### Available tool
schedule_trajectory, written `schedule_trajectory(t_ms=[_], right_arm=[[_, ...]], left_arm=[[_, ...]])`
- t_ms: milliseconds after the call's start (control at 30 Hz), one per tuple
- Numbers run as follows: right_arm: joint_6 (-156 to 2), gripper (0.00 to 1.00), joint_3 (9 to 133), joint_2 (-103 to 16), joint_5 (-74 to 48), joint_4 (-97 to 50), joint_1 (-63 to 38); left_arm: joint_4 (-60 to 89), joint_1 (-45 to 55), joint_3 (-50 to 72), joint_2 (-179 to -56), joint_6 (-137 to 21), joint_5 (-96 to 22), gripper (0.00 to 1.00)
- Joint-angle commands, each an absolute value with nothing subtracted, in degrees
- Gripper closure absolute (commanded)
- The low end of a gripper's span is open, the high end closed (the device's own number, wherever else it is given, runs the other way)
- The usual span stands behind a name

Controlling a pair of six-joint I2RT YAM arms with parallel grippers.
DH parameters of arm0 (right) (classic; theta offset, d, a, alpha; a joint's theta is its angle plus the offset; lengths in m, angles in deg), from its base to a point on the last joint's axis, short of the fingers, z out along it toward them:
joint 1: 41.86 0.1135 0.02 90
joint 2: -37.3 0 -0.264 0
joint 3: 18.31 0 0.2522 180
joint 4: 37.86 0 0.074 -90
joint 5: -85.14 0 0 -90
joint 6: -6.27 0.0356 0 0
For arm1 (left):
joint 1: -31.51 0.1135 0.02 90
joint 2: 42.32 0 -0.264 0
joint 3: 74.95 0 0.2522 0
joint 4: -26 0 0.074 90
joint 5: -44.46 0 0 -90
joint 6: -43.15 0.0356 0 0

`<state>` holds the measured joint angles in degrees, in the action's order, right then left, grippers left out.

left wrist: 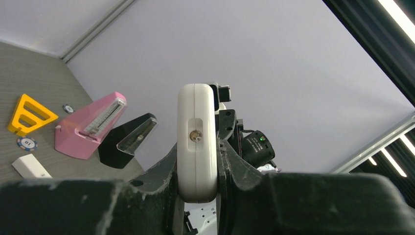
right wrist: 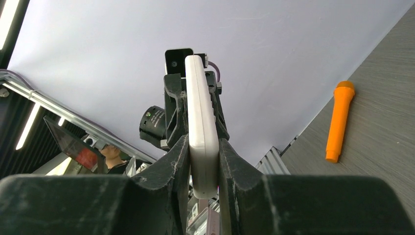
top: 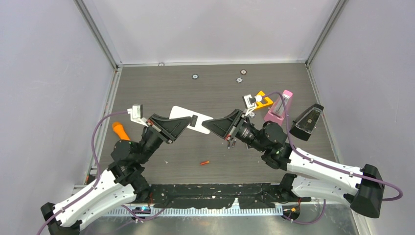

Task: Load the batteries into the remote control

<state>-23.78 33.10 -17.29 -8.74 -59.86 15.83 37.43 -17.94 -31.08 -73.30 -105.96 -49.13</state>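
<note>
The white remote control point(top: 182, 112) hangs above the middle of the table, gripped from both ends. My left gripper point(top: 188, 122) is shut on its left end, and in the left wrist view both fingers press the remote control point(left wrist: 196, 142) edge-on at my left gripper point(left wrist: 198, 152). My right gripper point(top: 205, 126) is shut on the other end, where the remote control point(right wrist: 200, 122) lies flat between the jaws of my right gripper point(right wrist: 203, 147). One small orange-red battery point(top: 204, 162) lies on the table in front of the two grippers, apart from them.
A big orange stick point(top: 120, 131) lies by the left arm. A pink wedge point(top: 279, 106), a black wedge point(top: 307, 122) and a yellow triangular piece point(top: 263, 100) stand at the right rear. A few small round chips point(top: 195, 76) point(top: 243, 72) lie near the back wall.
</note>
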Motion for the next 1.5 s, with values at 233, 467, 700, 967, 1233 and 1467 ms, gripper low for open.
schedule_trajectory(t_ms=[233,467,700,967,1233,1467], right_arm=[[-25.6,0.49,35.4,-17.3,-9.5,-54.7,15.9],[-26.7,0.40,37.5,-18.8,-11.5,-52.7,15.9],[-26.1,0.45,37.7,-20.2,-12.4,-53.7,15.9],[-23.7,0.56,34.8,-19.7,-11.1,-55.5,15.8],[-22.5,0.74,34.3,-20.8,-10.7,-55.9,15.9],[-22.5,0.83,32.7,-20.3,-11.0,-58.5,15.8]], left_arm=[[30.2,-17.8,-26.7,-72.7,-102.7,-50.4,1.00],[26.8,-17.8,-25.1,-72.3,-104.6,-51.1,1.00],[25.8,-17.8,-25.0,-71.5,-107.6,-50.9,1.00],[26.9,-17.4,-25.5,-69.6,-108.2,-51.5,1.00],[30.2,-17.0,-26.7,-68.3,-110.2,-51.3,1.00],[38.3,-16.4,-31.3,-66.0,-113.4,-54.1,1.00]])
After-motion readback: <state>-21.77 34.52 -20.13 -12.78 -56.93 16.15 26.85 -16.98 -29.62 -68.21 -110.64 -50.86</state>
